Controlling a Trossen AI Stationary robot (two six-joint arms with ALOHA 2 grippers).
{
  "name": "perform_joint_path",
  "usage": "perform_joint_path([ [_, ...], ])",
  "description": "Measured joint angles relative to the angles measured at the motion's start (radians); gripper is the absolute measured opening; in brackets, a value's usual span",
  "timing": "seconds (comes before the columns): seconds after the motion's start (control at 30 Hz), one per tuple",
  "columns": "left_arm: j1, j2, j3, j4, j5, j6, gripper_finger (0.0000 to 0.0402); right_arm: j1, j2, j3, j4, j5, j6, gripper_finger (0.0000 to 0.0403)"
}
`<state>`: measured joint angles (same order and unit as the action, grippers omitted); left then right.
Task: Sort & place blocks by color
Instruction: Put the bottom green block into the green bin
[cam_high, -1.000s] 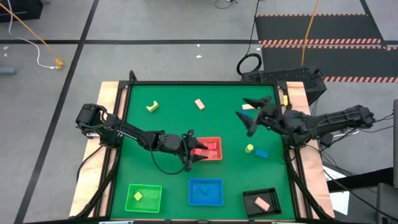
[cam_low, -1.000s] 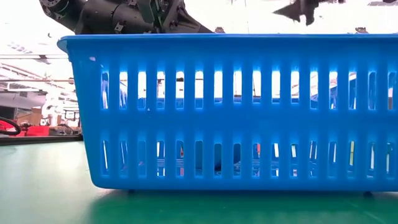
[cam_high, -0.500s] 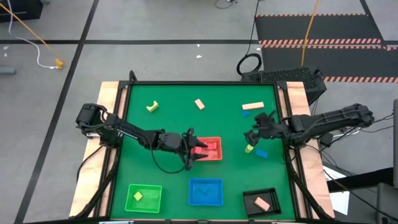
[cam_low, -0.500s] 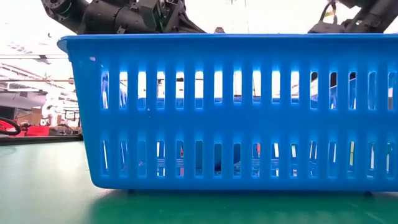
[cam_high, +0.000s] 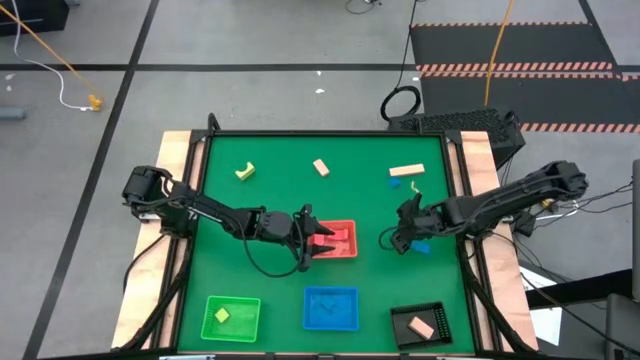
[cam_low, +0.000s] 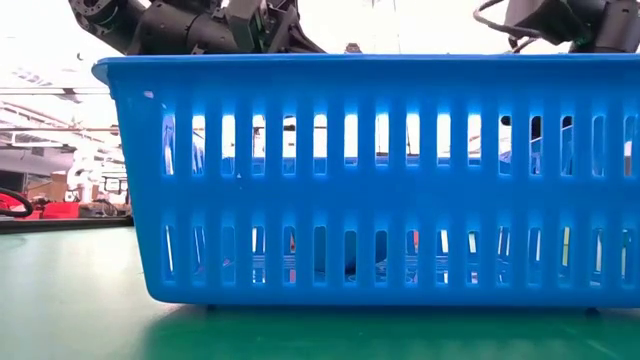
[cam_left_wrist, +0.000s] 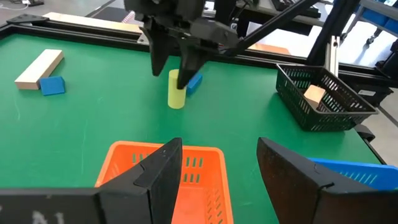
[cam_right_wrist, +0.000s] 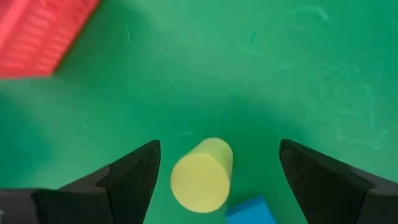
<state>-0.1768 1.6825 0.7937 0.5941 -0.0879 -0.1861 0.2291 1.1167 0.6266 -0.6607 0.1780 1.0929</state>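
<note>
Both end effectors are spread with nothing between the fingers. My right end effector (cam_high: 400, 240) is down low over the yellow cylinder (cam_right_wrist: 201, 173), which stands upright on the tabletop (cam_high: 280, 200) between the open fingers without either one touching it; a small blue block (cam_left_wrist: 193, 81) lies just beside the cylinder. My left end effector (cam_high: 305, 240) hangs over the left rim of the red tray (cam_high: 342, 240), where I can see reddish blocks (cam_high: 330, 241) lying inside. Farther off, a long tan bar (cam_high: 406, 171) rests with another blue block (cam_left_wrist: 51, 86) against it, plus a yellow piece (cam_high: 245, 171) and a tan piece (cam_high: 321, 167) well apart. Along the near edge sit the green tray (cam_high: 230, 318), blue tray (cam_high: 331, 308) and black tray (cam_high: 420, 324).
</note>
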Motion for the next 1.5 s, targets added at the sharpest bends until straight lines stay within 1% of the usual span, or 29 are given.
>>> perform_joint_path([
  [0.17,0.000,0.000,0.000,0.000,0.000,0.001,0.0209,0.036,0.058,0.000,0.006,0.002,0.003,0.0312],
  [0.27,0.000,0.000,0.000,0.000,0.000,0.008,0.0209,0.045,0.078,0.000,0.006,0.004,0.004,0.0287],
  [0.37,0.000,0.000,0.000,0.000,0.000,0.008,0.0209,0.048,0.092,0.000,0.006,0.004,0.023,0.0238],
  [0.53,0.000,0.000,0.000,0.000,0.000,0.008,0.0209,0.048,0.095,0.001,0.012,0.012,0.047,0.0113],
  [0.57,0.000,0.000,0.000,0.000,0.000,0.008,0.0209,0.048,0.095,0.001,0.018,0.022,0.047,0.0108],
  [0.77,0.000,0.000,0.000,0.000,0.000,-0.006,0.0209,0.048,0.092,0.001,0.099,0.036,0.024,0.0108],
  [0.83,-0.001,0.000,0.000,0.000,0.000,-0.006,0.0209,0.048,0.080,0.000,0.136,0.058,0.019,0.0108],
  [0.97,-0.003,0.000,0.000,0.000,0.000,-0.001,0.0209,0.047,0.039,0.000,0.258,0.168,-0.040,0.0108],
  [1.07,-0.003,0.000,0.000,0.001,-0.001,0.040,0.0209,0.047,0.006,0.000,0.411,0.243,-0.126,0.0108],
  [1.13,-0.003,0.000,0.000,0.009,-0.034,0.111,0.0209,0.047,-0.003,0.000,0.538,0.246,-0.189,0.0108],
  [1.2,-0.011,0.000,0.000,0.042,-0.111,0.221,0.0209,0.047,-0.002,0.000,0.659,0.239,-0.240,0.0108],
  [1.27,-0.018,0.000,0.000,0.096,-0.198,0.355,0.0209,0.047,-0.002,0.000,0.750,0.232,-0.257,0.0108],
  [1.33,-0.026,0.000,0.000,0.150,-0.254,0.486,0.0209,0.047,-0.002,0.000,0.802,0.216,-0.264,0.0108],
  [1.4,-0.034,0.000,0.000,0.210,-0.273,0.590,0.0209,0.047,-0.001,0.000,0.854,0.217,-0.264,0.0108],
  [1.5,-0.045,0.000,0.000,0.285,-0.273,0.710,0.0209,0.047,0.004,0.000,0.960,0.218,-0.273,0.0108],
])
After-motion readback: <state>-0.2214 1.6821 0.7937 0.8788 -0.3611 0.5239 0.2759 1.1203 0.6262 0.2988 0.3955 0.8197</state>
